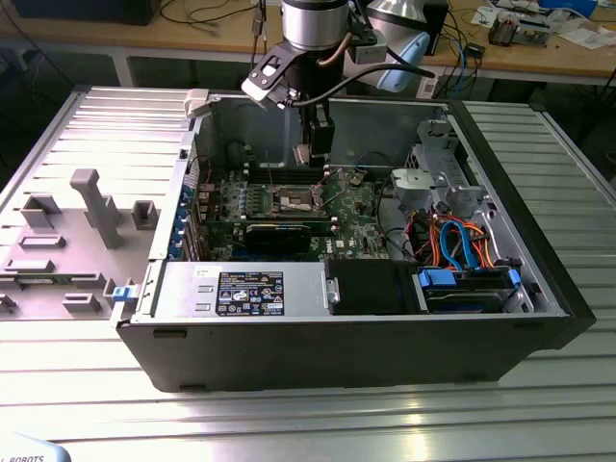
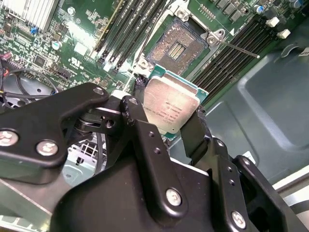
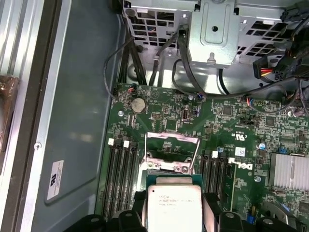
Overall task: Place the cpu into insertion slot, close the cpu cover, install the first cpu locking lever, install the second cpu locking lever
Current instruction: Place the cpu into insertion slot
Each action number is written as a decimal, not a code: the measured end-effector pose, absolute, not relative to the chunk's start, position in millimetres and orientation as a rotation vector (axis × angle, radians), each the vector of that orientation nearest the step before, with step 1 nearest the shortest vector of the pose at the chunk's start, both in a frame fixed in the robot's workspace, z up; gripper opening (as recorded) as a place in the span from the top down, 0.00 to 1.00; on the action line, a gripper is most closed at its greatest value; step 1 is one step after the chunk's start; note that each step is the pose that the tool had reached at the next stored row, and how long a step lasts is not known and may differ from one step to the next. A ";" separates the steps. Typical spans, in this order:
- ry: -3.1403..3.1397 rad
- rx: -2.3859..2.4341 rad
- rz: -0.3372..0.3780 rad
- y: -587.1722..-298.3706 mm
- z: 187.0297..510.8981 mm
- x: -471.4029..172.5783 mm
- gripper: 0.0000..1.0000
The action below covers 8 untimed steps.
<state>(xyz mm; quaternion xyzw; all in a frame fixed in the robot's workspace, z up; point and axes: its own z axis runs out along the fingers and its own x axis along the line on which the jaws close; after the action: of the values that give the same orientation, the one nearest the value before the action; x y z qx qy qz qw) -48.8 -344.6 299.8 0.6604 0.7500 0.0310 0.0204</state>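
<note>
My gripper [image 2: 166, 116] is shut on the cpu [image 2: 171, 104], a flat square chip with a silver top, pinched by its edges between two black fingers [image 2: 133, 108]. It hangs tilted a little above the motherboard, just off the insertion slot [image 2: 176, 46], whose dark centre lies uncovered. In the first wrist view the cpu [image 3: 174, 208] sits between the fingertips, and past it the cpu cover [image 3: 172, 137] stands raised. A thin locking lever [image 2: 236, 48] sticks out beside the slot. In the exterior view the gripper [image 1: 310, 154] hovers over the insertion slot [image 1: 294, 200] inside the open computer case.
Memory slots [image 3: 120, 169] flank the socket. Heat-sink fins [image 3: 289, 171] lie to one side, a metal drive cage [image 3: 212, 29] with cables beyond. A long black card [image 1: 277, 234] and power supply [image 1: 241, 289] sit near the case front. A grey fixture tray [image 1: 77, 231] lies at the exterior view's left.
</note>
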 end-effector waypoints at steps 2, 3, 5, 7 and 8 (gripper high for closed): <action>2.326 2.048 0.096 -344.5 299.8 -48.8 0.46; 2.326 2.048 0.096 -344.5 299.8 -48.8 0.46; 2.326 2.048 0.096 -344.5 299.8 -48.8 0.46; 2.326 2.049 0.096 -344.5 299.8 -48.8 0.46; 2.326 2.049 0.096 -344.5 299.8 -48.8 0.46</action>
<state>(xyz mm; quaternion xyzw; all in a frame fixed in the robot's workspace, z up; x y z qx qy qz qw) -48.8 -344.5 299.8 0.6606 0.7498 0.0310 0.0205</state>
